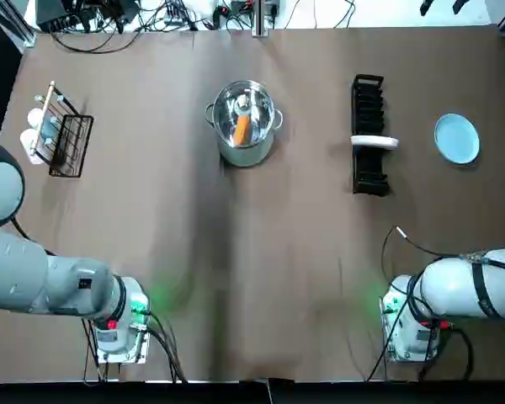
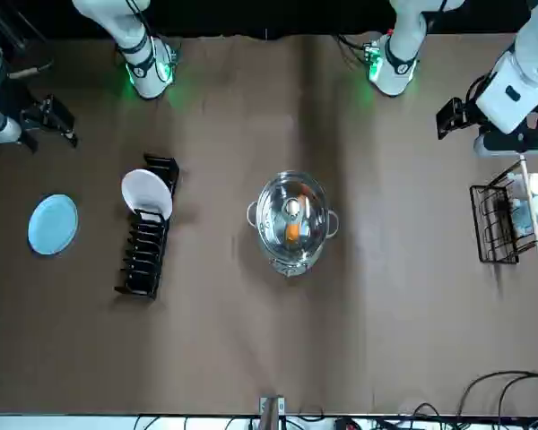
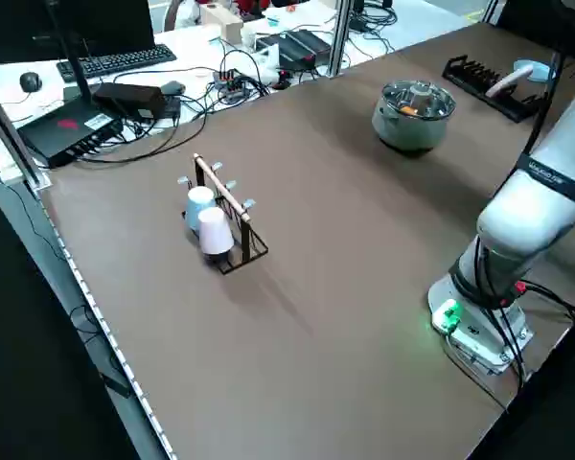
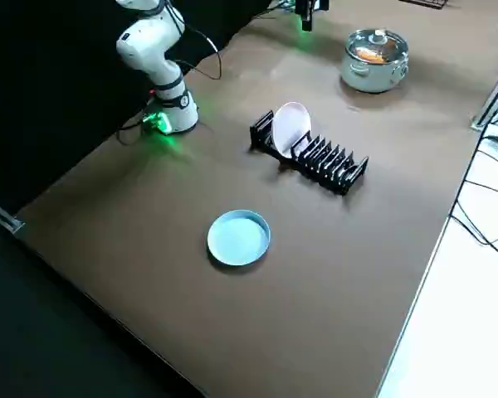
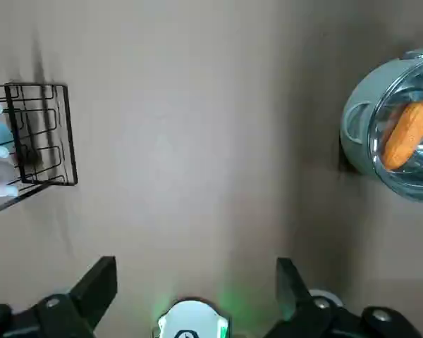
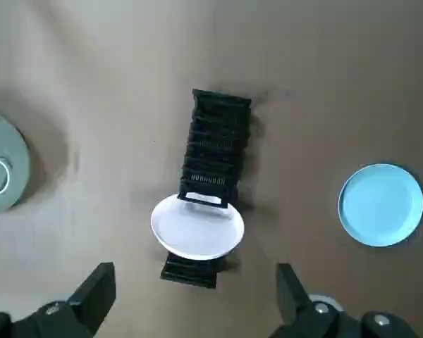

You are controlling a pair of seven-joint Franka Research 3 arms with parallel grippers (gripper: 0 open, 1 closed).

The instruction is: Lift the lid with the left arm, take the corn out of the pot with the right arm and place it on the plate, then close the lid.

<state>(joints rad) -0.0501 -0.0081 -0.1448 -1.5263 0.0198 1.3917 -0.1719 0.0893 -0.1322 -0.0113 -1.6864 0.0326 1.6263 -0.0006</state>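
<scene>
The pot (image 1: 245,143) is seen at the far middle of the table (image 1: 236,278), with its glass lid (image 1: 242,108) seated on the rim. The corn (image 1: 241,130) is seen through the glass, lying inside the pot. The blue plate (image 1: 456,138) is laid flat at the far right, well apart from the pot. Between the two a black dish rack (image 1: 369,135) is set, and a white plate (image 1: 374,141) is held on edge in its slots. At the far left a wire rack (image 1: 63,135) is placed, with cups (image 3: 211,230) hung on it.

The left gripper (image 5: 195,266) is held high above the near left of the table, close to its base; its fingers are spread wide and nothing is grasped. The right gripper (image 6: 195,271) is held likewise above the near right, released, with nothing between its fingers. Neither the lid nor the pot is touched by either arm.
</scene>
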